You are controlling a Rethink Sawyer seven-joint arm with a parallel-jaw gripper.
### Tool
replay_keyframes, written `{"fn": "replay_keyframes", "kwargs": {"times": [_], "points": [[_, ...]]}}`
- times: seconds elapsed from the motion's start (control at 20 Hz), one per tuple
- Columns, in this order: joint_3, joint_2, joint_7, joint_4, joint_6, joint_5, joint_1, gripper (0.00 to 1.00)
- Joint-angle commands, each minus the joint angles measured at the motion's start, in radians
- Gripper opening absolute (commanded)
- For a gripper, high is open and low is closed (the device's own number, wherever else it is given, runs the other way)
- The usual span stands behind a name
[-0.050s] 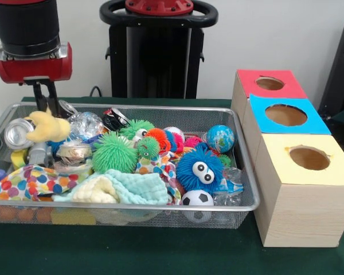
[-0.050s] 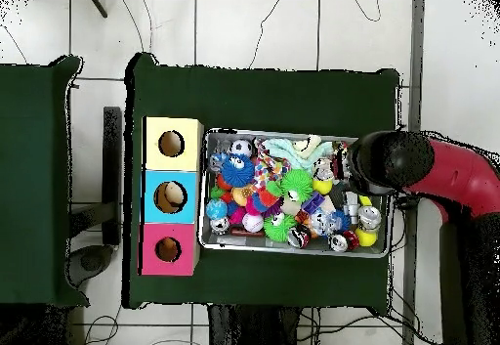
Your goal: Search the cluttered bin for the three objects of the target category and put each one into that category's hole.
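Over the bin's [image 1: 243,172] end away from the 3 boxes [image 1: 301,189] | tool [image 1: 48,109] pinching a yellow plush toy [image 1: 49,128] | green tabletop [image 1: 160,252] under the bin

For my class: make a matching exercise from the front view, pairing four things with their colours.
Things:
1. nearest box top
2. middle box top
3. farthest box top
4. spiky ball beside the cloths

Colours:
A. red
B. green
C. yellow
D. blue

Pairs: 1-C, 2-D, 3-A, 4-B
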Motion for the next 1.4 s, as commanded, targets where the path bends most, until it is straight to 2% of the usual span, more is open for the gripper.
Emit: {"fn": "replay_keyframes", "kwargs": {"times": [0.05, 0.7, 0.8, 1.1, 1.4], "points": [[-0.025, 0.040, 0.025, 0.067, 0.007, -0.042, 0.015, 1.00], [-0.028, 0.046, 0.026, 0.053, 0.002, -0.034, 0.020, 1.00], [-0.032, 0.046, 0.020, 0.051, 0.041, -0.027, 0.021, 1.00], [0.035, 0.074, -0.021, 0.090, 0.151, 0.092, -0.018, 1.00], [0.083, 0.113, -0.056, 0.121, 0.106, 0.156, -0.044, 1.00]]}}
